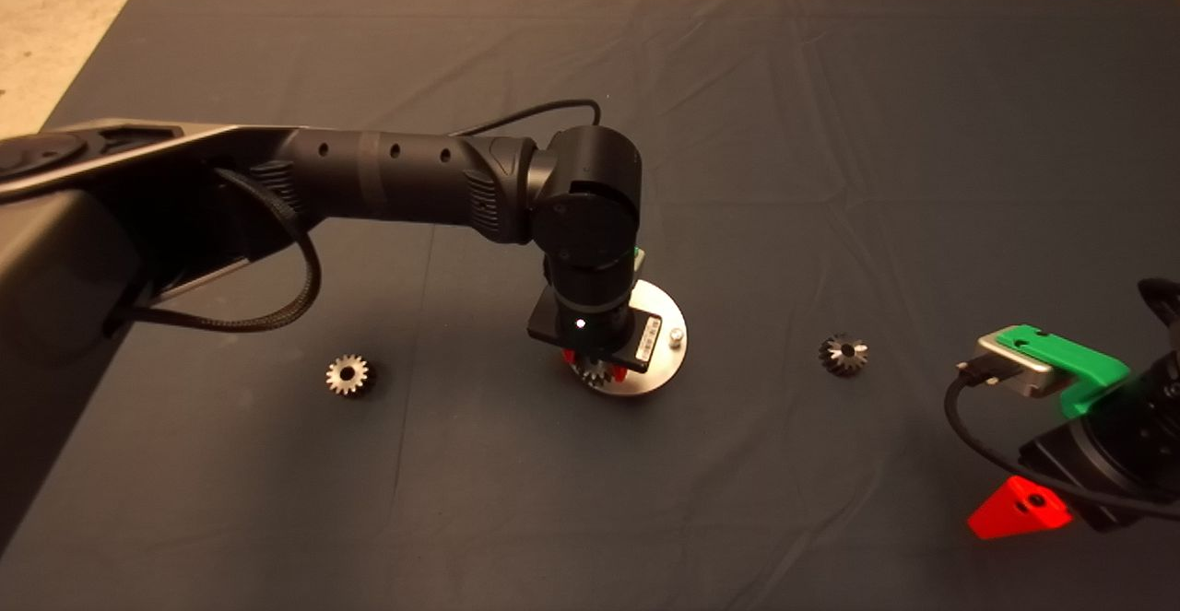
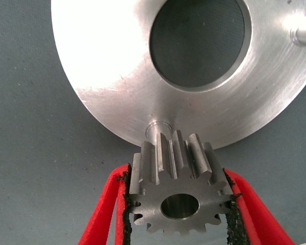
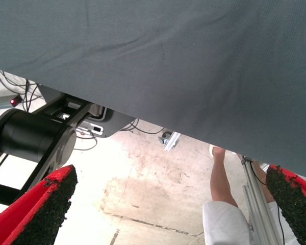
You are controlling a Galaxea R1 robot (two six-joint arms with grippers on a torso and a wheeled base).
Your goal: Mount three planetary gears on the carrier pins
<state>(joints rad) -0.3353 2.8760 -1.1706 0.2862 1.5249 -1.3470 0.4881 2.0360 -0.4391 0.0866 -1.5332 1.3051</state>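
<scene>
Two arms show: the left gripper (image 2: 179, 204) hangs over the silver disc (image 1: 667, 311), fingers clamped on one planetary gear (image 2: 178, 191) just beside a carrier pin (image 2: 157, 127). The right gripper (image 3: 168, 209) waits parked, fingers apart. Two more gears (image 1: 348, 375) (image 1: 843, 354) lie well apart on either side.

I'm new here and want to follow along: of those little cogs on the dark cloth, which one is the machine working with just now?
Find the round silver disc near the middle of the dark mat, under the black arm reaching in from the left. At the disc's near edge the left gripper clamps a small toothed gear beside a carrier pin. The other two gears lie loose on the mat, untouched.
</scene>
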